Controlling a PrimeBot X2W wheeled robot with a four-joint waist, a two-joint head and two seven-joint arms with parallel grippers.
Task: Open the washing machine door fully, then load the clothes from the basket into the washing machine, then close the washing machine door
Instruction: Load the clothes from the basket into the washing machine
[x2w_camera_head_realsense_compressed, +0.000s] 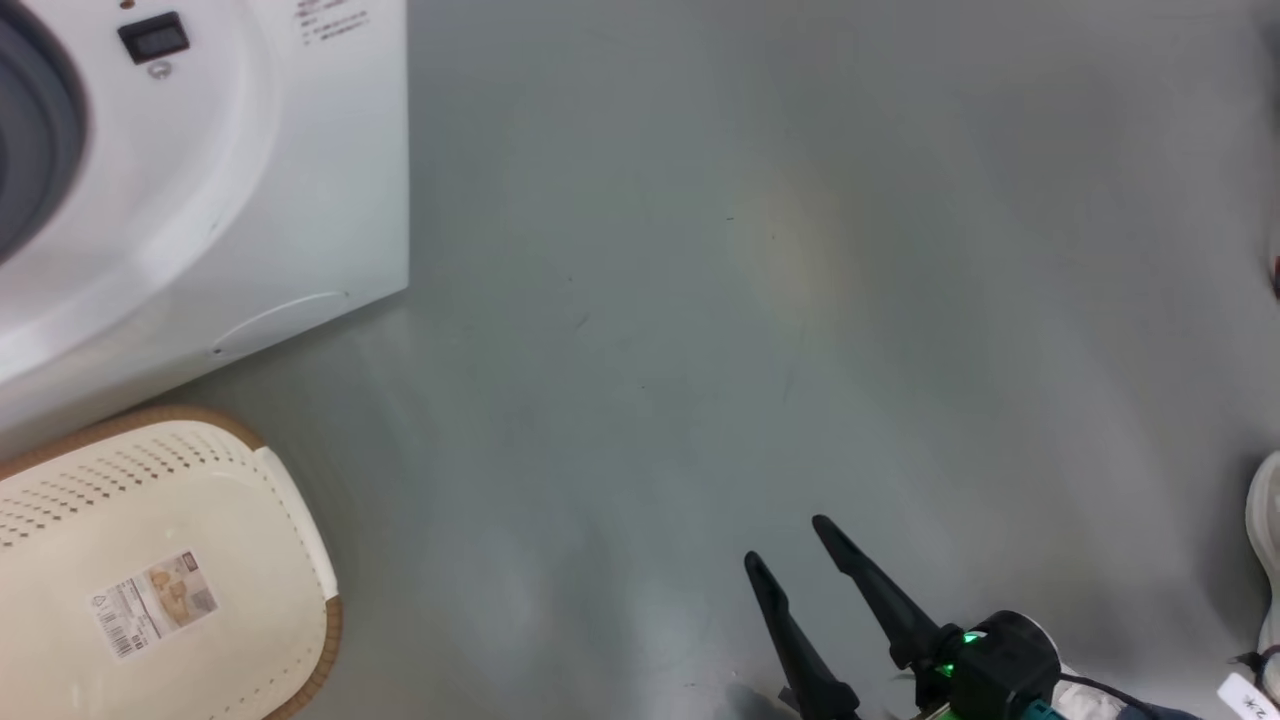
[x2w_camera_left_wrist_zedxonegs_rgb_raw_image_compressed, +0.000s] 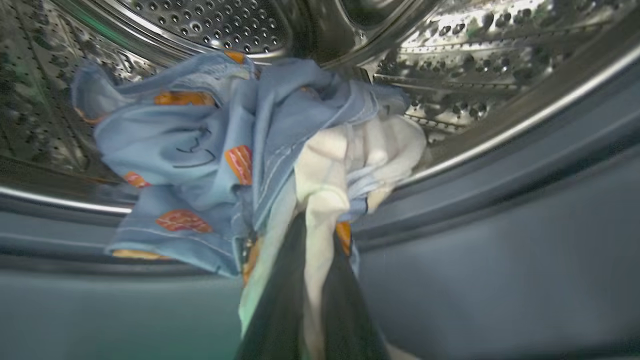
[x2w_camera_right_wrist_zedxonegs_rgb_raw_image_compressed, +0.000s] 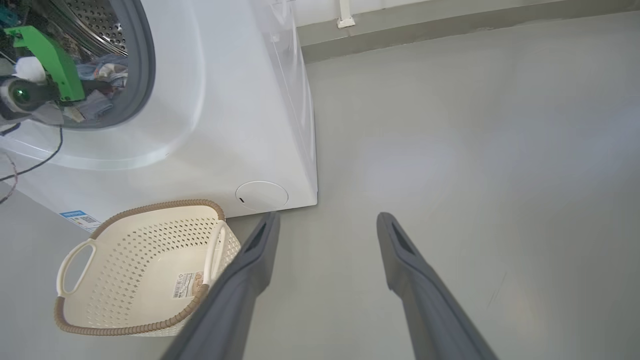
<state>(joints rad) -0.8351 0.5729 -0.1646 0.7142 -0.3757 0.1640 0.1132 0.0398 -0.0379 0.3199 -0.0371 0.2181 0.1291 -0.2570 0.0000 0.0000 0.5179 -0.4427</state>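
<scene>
Our left hand is shut narrow on a cream strip of the clothes, inside the mouth of the washing machine. The one bundle lies straight ahead, spread across the lip of the drum, so this arm is nearer. Our right hand hangs wide and empty off the machine's front corner. The one basket before the machine sits empty.

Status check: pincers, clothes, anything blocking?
Left pincer shut on the clothes, inside the drum. Right pincer open, over the floor. Basket empty. No obstruction seen.
</scene>
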